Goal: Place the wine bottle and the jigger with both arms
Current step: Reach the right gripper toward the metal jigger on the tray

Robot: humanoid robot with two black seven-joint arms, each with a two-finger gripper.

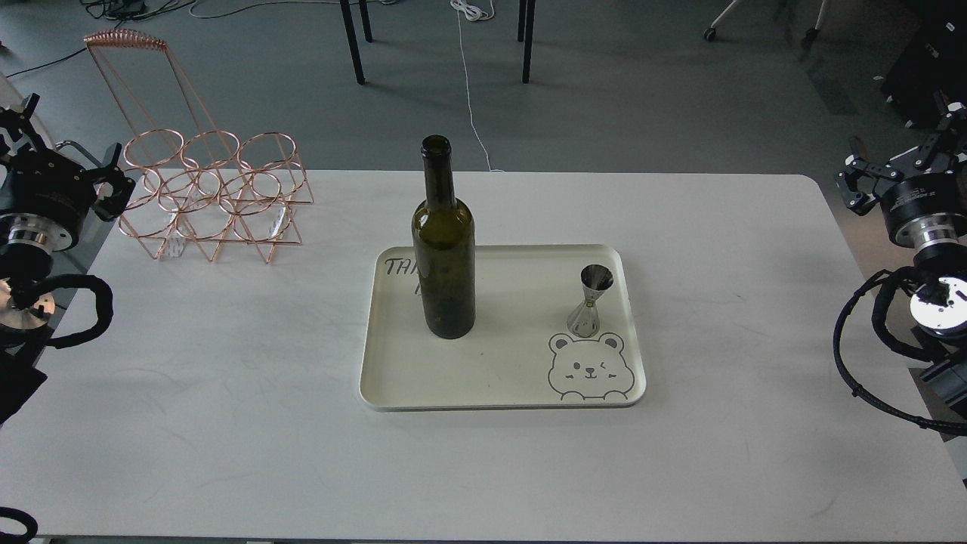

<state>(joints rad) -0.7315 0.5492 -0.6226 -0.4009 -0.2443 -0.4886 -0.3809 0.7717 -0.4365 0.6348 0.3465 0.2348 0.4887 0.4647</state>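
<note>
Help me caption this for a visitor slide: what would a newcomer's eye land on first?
First, the wine bottle, dark green and upright on the left part of the cream tray at the table's centre. Next, the silver jigger standing on the tray's right side just above a bear drawing. Then the copper wire rack at the far left corner.

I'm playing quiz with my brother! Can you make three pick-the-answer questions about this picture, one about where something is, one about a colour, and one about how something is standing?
1. Where is the jigger?
A. on the tray
B. inside the wire rack
C. on the floor

2. What colour is the wine bottle?
A. bright red
B. dark green
C. blue

3. How is the wine bottle placed?
A. lying on its side
B. standing upright
C. held in a gripper

Answers:
1. A, it stands on the tray, just above the bear drawing.
2. B, its glass is dark olive green.
3. B, it stands on the tray, and both grippers are far off at the table's sides.
</note>
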